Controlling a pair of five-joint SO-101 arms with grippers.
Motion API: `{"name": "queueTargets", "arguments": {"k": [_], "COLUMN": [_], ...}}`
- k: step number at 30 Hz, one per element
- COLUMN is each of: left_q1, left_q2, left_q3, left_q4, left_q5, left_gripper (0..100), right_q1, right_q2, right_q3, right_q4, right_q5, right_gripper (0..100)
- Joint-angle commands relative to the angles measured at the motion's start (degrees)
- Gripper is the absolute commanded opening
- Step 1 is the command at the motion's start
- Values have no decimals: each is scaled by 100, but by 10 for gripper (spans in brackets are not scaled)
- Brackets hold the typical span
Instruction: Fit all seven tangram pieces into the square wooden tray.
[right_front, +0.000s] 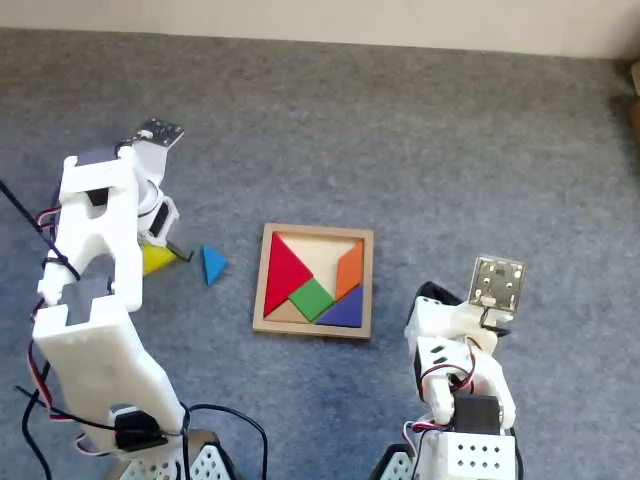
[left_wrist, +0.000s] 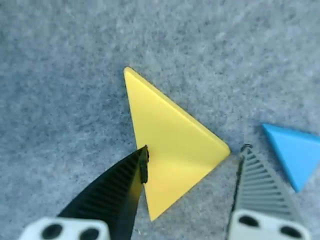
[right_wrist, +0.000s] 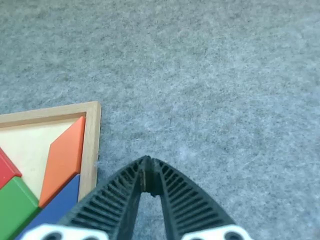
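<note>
Surface: grey carpet (right_front: 420, 150) with a short, felt-like pile of mottled lighter and darker fibres. Both wrist views show the same texture close up. It lies flat.

Along the carpet's far edge: pale beige strip (right_front: 350, 18), plain. It meets the carpet in a straight line that runs slightly aslant, so the strip is broader toward the carpet's right side.

At the carpet's right edge, near the far corner: brown object (right_front: 636, 95), cut off by the frame. Kind cannot be told.

Even diffuse daylight, soft faint shadows, no glare
</note>
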Motion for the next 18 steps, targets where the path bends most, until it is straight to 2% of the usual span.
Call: {"name": "queueTargets", "arguments": {"k": [1,8,18], "left_q1": [40,-22,-180], "left_q2": [-13,40,92], "left_q3": [-259,-1341,-1499], "left_q4": [132,1002,1029], "left_q5": [-18,-18,-53], "left_gripper": [302,305,307], "right_q1": [57,57,57], "right_q2": [84,84,84], "right_q3": [848,848,848], "right_q4": [13,13,13], "right_q5": [-18,-18,-18], "right_gripper": [4,4,4]}}
